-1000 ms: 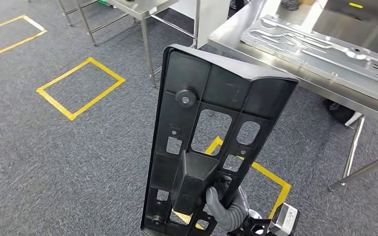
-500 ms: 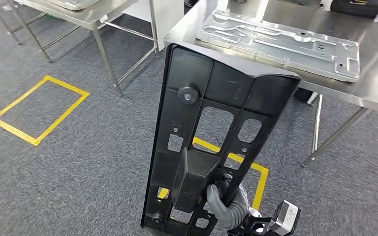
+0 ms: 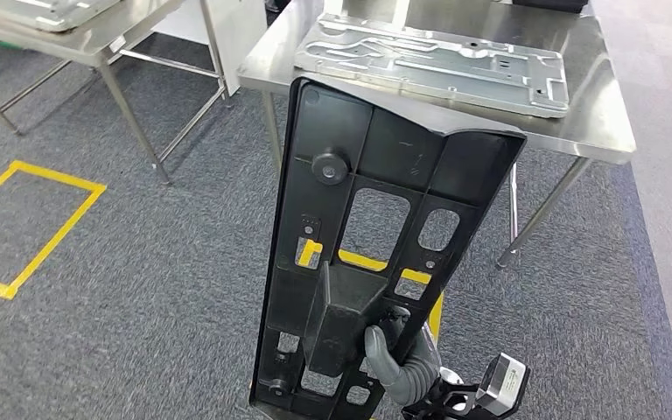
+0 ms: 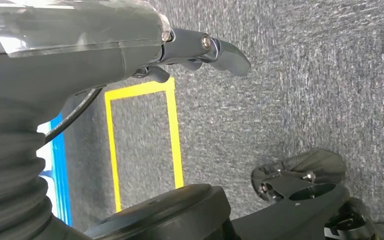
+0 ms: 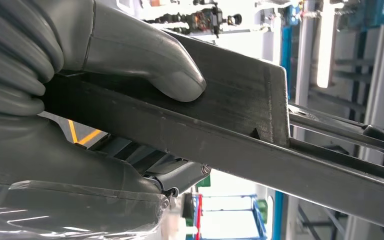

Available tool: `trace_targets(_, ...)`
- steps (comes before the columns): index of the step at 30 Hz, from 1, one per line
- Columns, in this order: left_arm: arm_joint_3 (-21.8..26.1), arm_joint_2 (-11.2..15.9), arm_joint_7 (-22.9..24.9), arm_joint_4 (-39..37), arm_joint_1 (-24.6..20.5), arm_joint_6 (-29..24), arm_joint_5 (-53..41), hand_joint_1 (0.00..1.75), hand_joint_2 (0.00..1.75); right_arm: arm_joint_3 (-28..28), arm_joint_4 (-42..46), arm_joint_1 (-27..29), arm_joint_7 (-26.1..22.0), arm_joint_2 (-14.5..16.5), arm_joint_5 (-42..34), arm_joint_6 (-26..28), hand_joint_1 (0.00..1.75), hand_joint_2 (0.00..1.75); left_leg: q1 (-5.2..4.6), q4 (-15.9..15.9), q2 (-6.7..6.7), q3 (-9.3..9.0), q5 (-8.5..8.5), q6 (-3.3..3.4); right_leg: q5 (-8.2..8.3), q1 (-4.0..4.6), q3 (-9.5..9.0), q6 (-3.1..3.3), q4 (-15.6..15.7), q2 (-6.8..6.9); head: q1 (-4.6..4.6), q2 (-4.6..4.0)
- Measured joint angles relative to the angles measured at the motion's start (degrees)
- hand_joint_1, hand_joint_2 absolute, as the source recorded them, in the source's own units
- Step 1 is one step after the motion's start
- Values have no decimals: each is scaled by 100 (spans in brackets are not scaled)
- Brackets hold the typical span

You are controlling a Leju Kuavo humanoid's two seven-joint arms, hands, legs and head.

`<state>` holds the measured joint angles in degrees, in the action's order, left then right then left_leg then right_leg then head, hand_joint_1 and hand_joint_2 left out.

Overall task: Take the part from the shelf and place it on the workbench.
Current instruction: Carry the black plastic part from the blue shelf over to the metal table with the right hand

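Part's bottom edge cut off, blocks the workbench's near edge

Right hand (image 3: pixel 400 366) clamps the upright black part (image 3: pixel 376 262) low down by its rib; left hand (image 4: pixel 200 50) hangs empty over carpet, fingers apart; workbench (image 3: pixel 595 122) ahead.

Steel workbench (image 3: pixel 595 131) beyond the right hand (image 3: pixel 400 366), bearing a flat machined metal plate (image 3: pixel 437 59) across most of its top. Second steel table (image 3: pixel 131 31) farther left. Grey carpet floor (image 3: pixel 140 289) below the hand, marked with yellow tape squares (image 3: pixel 44 236).
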<state>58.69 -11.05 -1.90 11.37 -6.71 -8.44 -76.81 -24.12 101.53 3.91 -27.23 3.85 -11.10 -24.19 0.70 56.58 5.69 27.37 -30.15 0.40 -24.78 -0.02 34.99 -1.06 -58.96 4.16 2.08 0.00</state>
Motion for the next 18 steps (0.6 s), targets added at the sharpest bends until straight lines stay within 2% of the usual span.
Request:
trace_targets(1,-1,1,0,0,1,0,-4,0,175,2,-1,-3,0,0,-3,3,155,175,-14,-6,50,-17,-21,-32,-20,29,-28,39,74,32,0,0)
trace_targets(3,-5,4,0,0,-10,0,-13,0,175,6,0,-1,-1,1,-8,8,155,175,-20,-25,132,-64,-62,-96,-25,28,-20,106,98,-111,0,0)
trace_targets(4,-8,7,0,0,-16,0,-20,0,175,9,1,-1,-2,2,-9,10,155,175,-14,8,62,-73,-106,-126,-19,12,-30,138,121,-182,0,0)
trace_targets(5,-9,10,-4,0,-17,0,-25,0,175,11,1,-6,-2,4,-9,10,155,175,-6,138,-69,-31,-201,-150,-9,-9,-41,171,146,-253,0,0)
trace_targets(7,-9,17,-14,0,-29,3,-28,0,175,16,1,-15,-3,7,-10,12,155,175,10,772,-382,254,-541,-180,-2,-26,-53,222,166,-388,1,0)
trace_targets(8,-9,18,-20,0,-45,8,-22,0,175,18,-1,-15,-3,8,-9,13,155,175,11,1188,-448,458,-716,-190,-6,-22,-55,235,164,-460,1,0)
trace_targets(9,-9,19,-22,0,-68,12,-19,0,175,19,-2,-12,-2,9,-9,14,155,175,11,1514,-472,624,-811,-199,-8,-18,-61,241,161,-539,1,0)
trace_targets(10,-9,19,-23,0,-87,16,-17,0,175,19,-3,-9,-2,9,-9,15,155,175,9,1656,-482,710,-787,-201,-11,-14,-71,242,157,-625,0,0)
trace_targets(11,-9,19,-22,0,-95,17,-17,0,175,19,-3,-7,-1,9,-9,17,155,175,10,1566,-492,694,-636,-194,-15,-13,-85,238,152,-717,0,0)
trace_targets(12,-9,19,-20,0,-91,16,-25,0,175,20,-3,-6,-1,9,-9,19,155,175,13,1250,-531,582,-387,-180,-20,-14,-100,230,144,-814,0,0)
trace_targets(14,-9,22,-19,0,-71,17,-34,0,175,21,-3,-6,-1,9,-9,22,155,175,34,510,-808,316,20,-132,-27,-19,-97,193,115,-987,0,0)
trace_targets(15,-9,22,-19,0,-65,18,-38,0,175,22,-3,-5,-1,9,-9,26,155,175,40,259,-943,234,104,-109,-19,-26,-67,161,98,-1060,1,0)
trace_targets(16,-9,22,-21,0,-66,19,-37,0,175,23,-3,-1,-2,10,-9,38,155,175,40,152,-1038,210,99,-83,-5,-37,-31,124,91,-1117,1,0)
trace_targets(17,-9,20,-22,0,-73,20,-37,0,175,24,-3,6,-6,10,-9,62,155,175,32,113,-1042,212,87,-60,17,-46,-1,80,93,-1172,1,1)
trace_targets(18,-9,15,-21,-1,-77,20,-39,0,175,26,-1,16,-9,11,-9,97,155,175,39,79,-990,197,89,-26,35,-55,17,35,107,-1220,1,0)
